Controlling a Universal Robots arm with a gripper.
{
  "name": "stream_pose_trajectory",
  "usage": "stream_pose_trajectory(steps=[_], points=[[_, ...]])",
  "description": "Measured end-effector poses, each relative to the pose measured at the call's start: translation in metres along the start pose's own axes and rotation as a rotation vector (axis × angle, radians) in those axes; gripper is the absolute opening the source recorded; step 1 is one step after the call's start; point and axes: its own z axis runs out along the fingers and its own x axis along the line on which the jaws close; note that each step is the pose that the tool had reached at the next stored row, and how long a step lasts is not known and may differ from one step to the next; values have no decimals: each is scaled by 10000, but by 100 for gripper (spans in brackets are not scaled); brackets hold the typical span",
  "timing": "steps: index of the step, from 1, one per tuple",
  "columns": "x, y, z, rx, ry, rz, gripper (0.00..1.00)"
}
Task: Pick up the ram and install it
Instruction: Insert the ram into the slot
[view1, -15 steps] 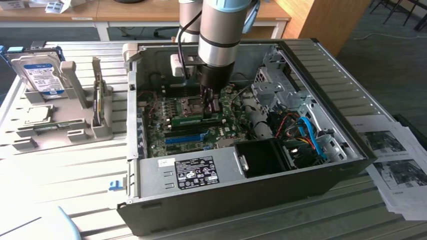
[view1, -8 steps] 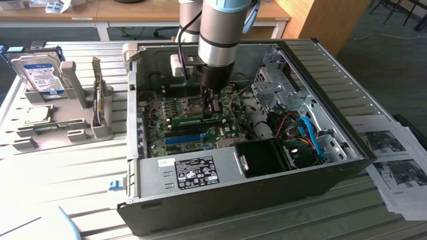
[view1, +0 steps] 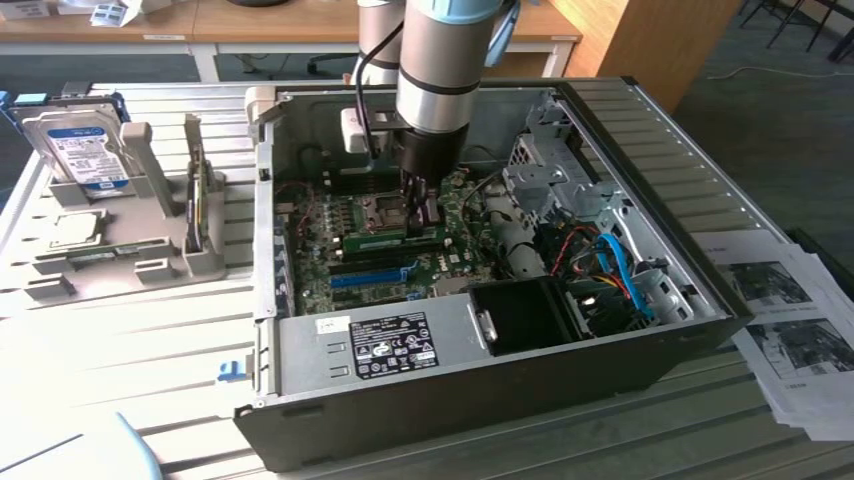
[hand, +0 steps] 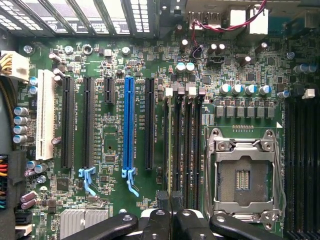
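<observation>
- The ram (view1: 391, 240): green stick standing on edge among the memory slots of the motherboard (view1: 315, 288). It runs along the exterior view's left-right line, just behind the blue slot (view1: 367, 278).
- Gripper (view1: 427, 226): upright over the ram's end nearer the exterior view's right, fingers clenched together. The tips are down at the board's upper edge; whether they pinch it cannot be told.
- Wrist view: the dark fingertips (hand: 164, 201) meet above the black memory slots (hand: 182, 145), which lie between the blue slot and the CPU socket (hand: 243, 175).
- Computer case (view1: 467, 405): open, holding the motherboard, a labelled power supply (view1: 387, 340) and a black shroud (view1: 534, 315).
- Surroundings: a hard drive (view1: 78, 150) upright in a grey holder (view1: 147, 262) at the exterior view's left, and printed papers (view1: 787, 330) at its right.
</observation>
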Motion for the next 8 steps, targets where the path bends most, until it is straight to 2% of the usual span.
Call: stream_pose_trajectory(steps=[8], points=[[0,4,-3,-8,2,1,11]])
